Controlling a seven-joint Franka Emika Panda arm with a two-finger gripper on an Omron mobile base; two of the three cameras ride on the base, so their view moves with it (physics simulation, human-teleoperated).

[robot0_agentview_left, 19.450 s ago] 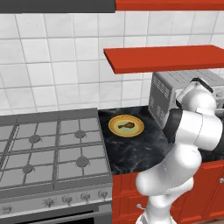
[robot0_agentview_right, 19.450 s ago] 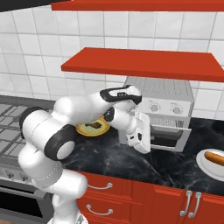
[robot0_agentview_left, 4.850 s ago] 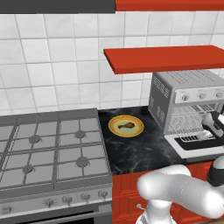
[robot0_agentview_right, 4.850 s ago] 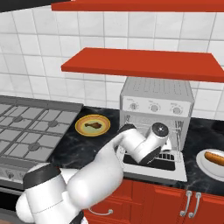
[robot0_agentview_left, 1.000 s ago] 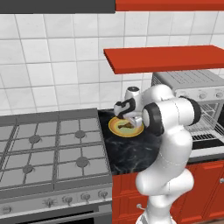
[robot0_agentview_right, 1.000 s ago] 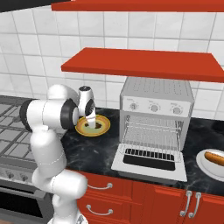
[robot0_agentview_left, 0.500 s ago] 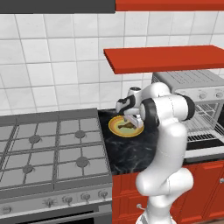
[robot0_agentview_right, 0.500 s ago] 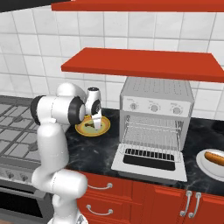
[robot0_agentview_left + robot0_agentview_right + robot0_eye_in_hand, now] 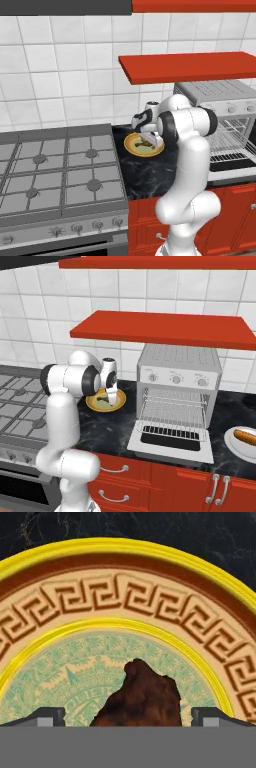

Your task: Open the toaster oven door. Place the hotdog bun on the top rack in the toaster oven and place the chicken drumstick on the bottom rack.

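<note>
Black marble counter [image 9: 150, 175]; lumpy brown chicken drumstick [image 9: 141, 699], apparently between end effector [image 9: 127, 717] tips.

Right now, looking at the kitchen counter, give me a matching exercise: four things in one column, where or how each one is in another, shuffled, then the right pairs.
Things:
1. chicken drumstick
2. toaster oven door
3. gripper
4. hotdog bun

States:
A. folded down flat, open
B. on the white plate right of the toaster oven
C. on the yellow plate
D. open, fingers either side of the drumstick

Pairs: 1-C, 2-A, 3-D, 4-B
</note>
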